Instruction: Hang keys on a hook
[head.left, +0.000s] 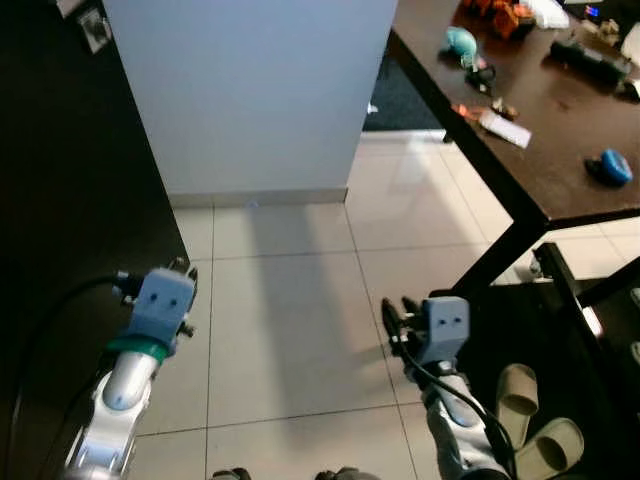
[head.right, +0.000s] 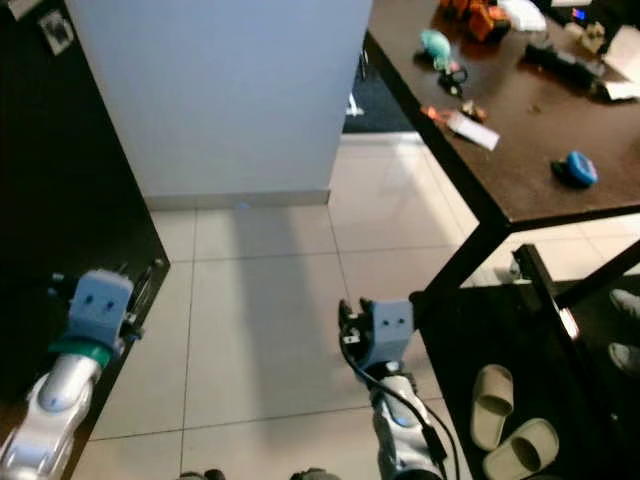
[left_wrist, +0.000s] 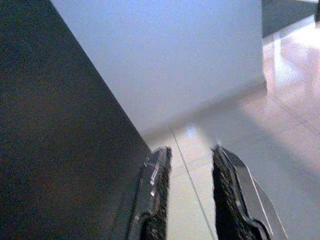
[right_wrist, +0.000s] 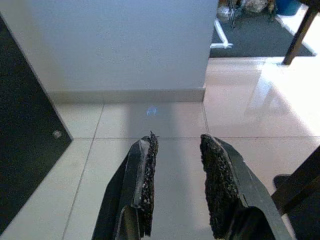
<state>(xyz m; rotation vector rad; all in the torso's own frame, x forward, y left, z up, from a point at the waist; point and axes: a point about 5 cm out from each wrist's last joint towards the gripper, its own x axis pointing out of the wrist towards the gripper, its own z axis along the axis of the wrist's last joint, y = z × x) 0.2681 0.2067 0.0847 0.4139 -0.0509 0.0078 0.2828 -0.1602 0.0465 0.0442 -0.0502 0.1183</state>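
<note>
1. Keys lie on the dark table, far beyond the right gripper's tips; their axis cannot be told.
2. Left gripper: released, empty, rough black pads beside a dark cabinet.
3. Right gripper: released, empty, over glossy tiles.
4. White wall ahead; slippers low on the right.

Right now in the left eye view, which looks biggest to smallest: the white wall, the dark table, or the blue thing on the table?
1. White wall
2. Dark table, cut off by the frame
3. Blue thing, far smaller.
</note>
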